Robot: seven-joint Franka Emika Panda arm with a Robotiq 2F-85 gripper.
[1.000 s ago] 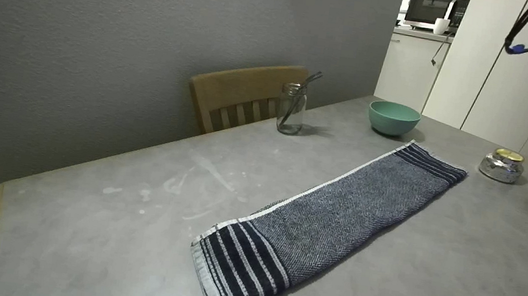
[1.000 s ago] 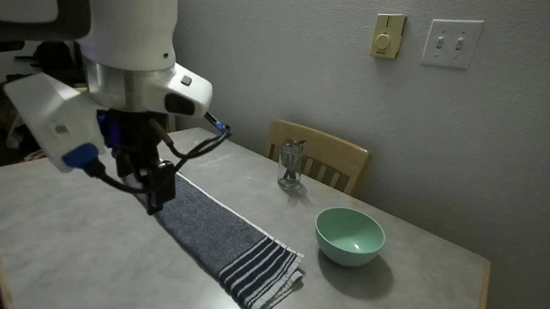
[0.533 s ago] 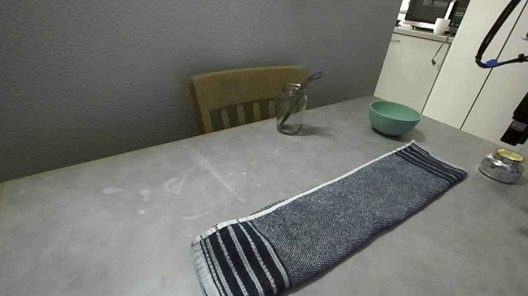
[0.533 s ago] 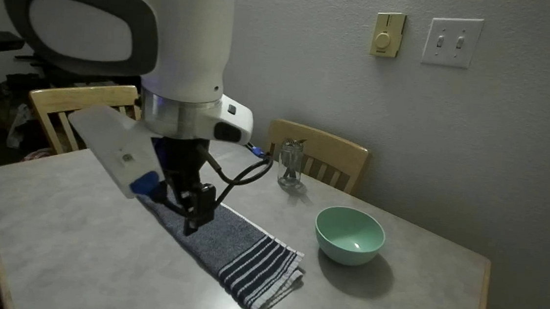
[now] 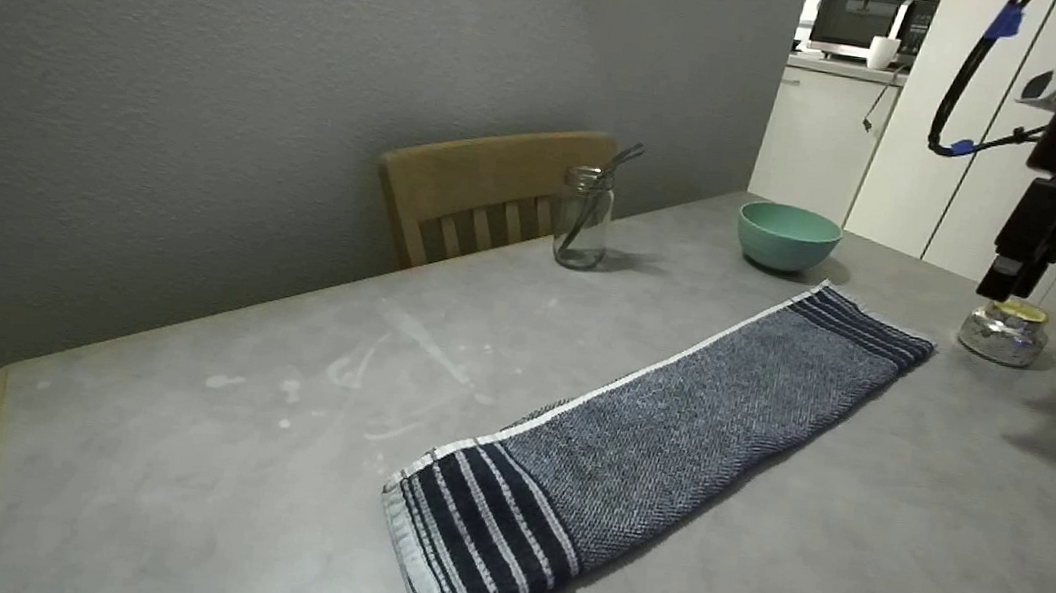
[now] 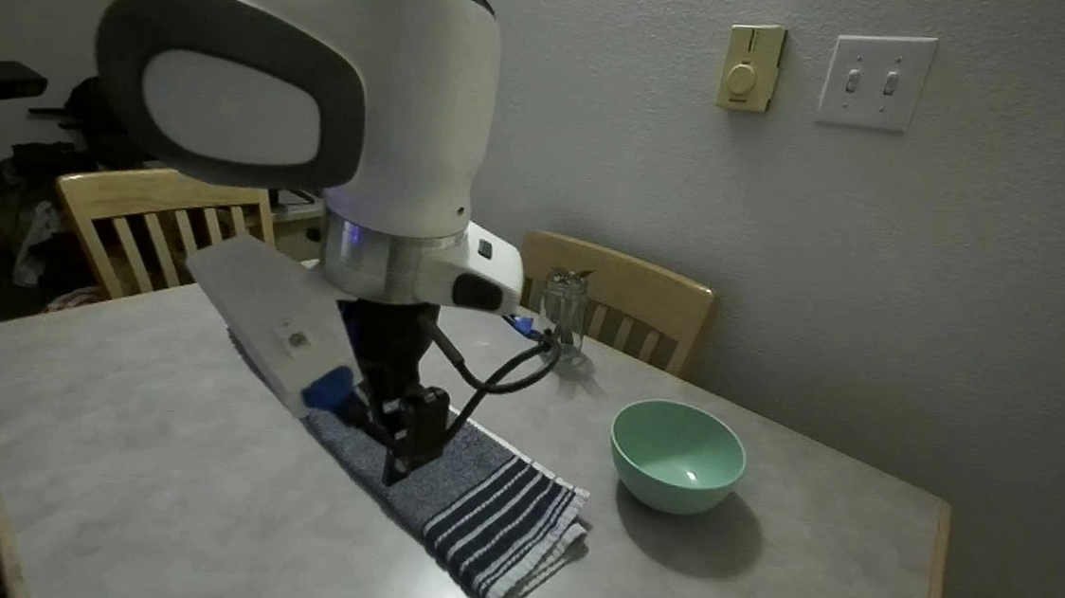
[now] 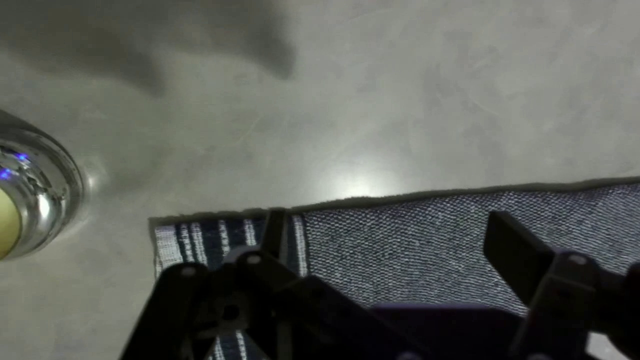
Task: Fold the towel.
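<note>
The grey table (image 5: 162,483) carries pale smears and a wooden trim; a grey wall (image 5: 260,102) rises beyond it, with a wooden chair (image 5: 494,164) at that side in both exterior views; the towel (image 5: 696,408) lies lengthwise across the table, dark grey with striped ends. A broad stretch of table runs between its white-edged long side and the wall side, where a glass jar (image 5: 584,221) stands apart from it; a green bowl (image 5: 787,240) and a silver pot (image 5: 999,338) with a yellow top sit near one striped end, neither touching it; more table spreads along the opposite long side. The wrist view shows the fingers (image 7: 517,255) spread wide above the towel, cloth visible between them; an exterior view gives the white arm (image 6: 423,119), stacked layers at the end near the bowl, a beige dial (image 6: 750,69) and a switch plate (image 6: 876,82); in an exterior view a microwave (image 5: 852,19) and a white mug (image 5: 882,53) show in the background.
</note>
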